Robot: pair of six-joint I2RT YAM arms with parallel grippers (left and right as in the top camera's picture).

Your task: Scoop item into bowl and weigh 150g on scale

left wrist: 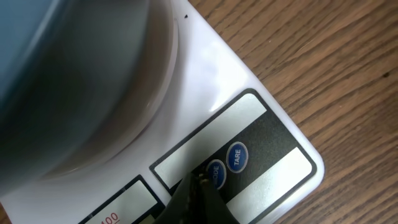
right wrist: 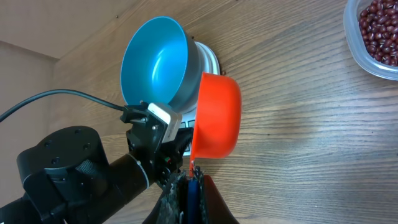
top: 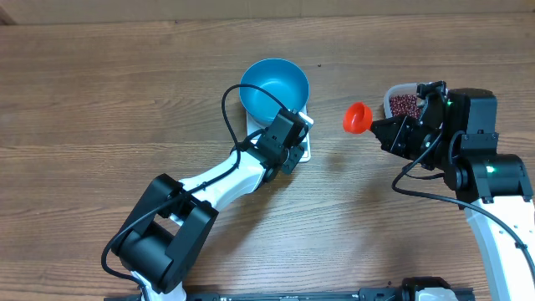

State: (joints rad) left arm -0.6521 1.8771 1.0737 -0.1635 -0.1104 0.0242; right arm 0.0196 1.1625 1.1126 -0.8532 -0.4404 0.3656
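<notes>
The blue bowl [top: 274, 88] stands on the white scale [top: 306, 152] and looks empty inside. My left gripper [top: 294, 147] is shut, with its tip down on the scale's dark front panel. In the left wrist view the left gripper [left wrist: 198, 182] sits right beside the MODE button [left wrist: 215, 174], with the TARE button [left wrist: 237, 157] just past it. My right gripper [right wrist: 194, 173] is shut on the thin handle of the red scoop [right wrist: 217, 115]. It holds the scoop [top: 357, 118] above the table between the bowl and the tub. The beans [top: 406, 104] lie in the clear tub [right wrist: 356, 43].
The tub stands at the right, partly under my right arm [top: 468, 142]. My left arm [top: 209, 188] runs from the front edge up to the scale. Bare wooden table [top: 100, 92] surrounds everything.
</notes>
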